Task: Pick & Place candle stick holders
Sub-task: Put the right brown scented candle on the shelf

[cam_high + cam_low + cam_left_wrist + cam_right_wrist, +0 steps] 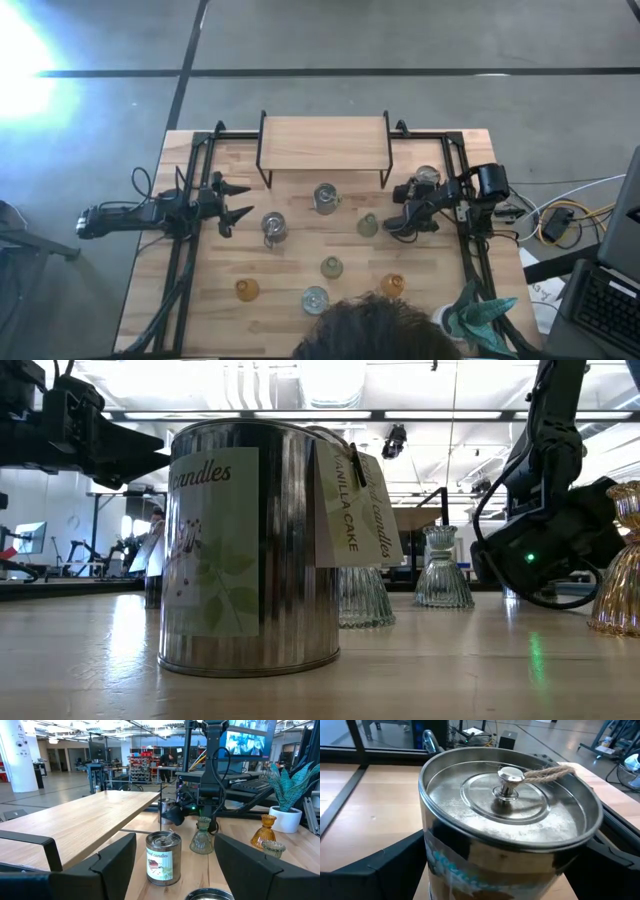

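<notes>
1. The right hand point(412, 222) sat at the bench's point(200, 300) 3 o'clock side, open around a silvery tin point(507, 820); the right wrist view showed the tin filling the space between both fingers, its knobbed lid and twine on top.
2. The left hand point(240, 200) hovered at 9 o'clock, released and grasping nothing, its fingers spread toward a second tin point(273, 228) just to its 3 o'clock.
3. A third tin point(325, 197) stood near the bench's centre, just in front of the wooden shelf point(324, 143) at 12 o'clock.
4. The other holders stood scattered toward 6 o'clock: a green one point(367, 226) just beside the right hand, another green one point(331, 267), two amber ones point(246, 290) point(392, 286) and a fourth silvery tin.
5. A person's head point(375, 328) leaned in at 6 o'clock, and a potted plant point(480, 312) stood at the 5 o'clock corner.
6. Risks, as I judged them: the smooth metal wall could slip in the grip if lifted fast; the tin's tag or twine could snag; swinging toward the centre could knock over the green holder beside the hand; and the shelf's frame could catch the tin if it was carried low.
</notes>
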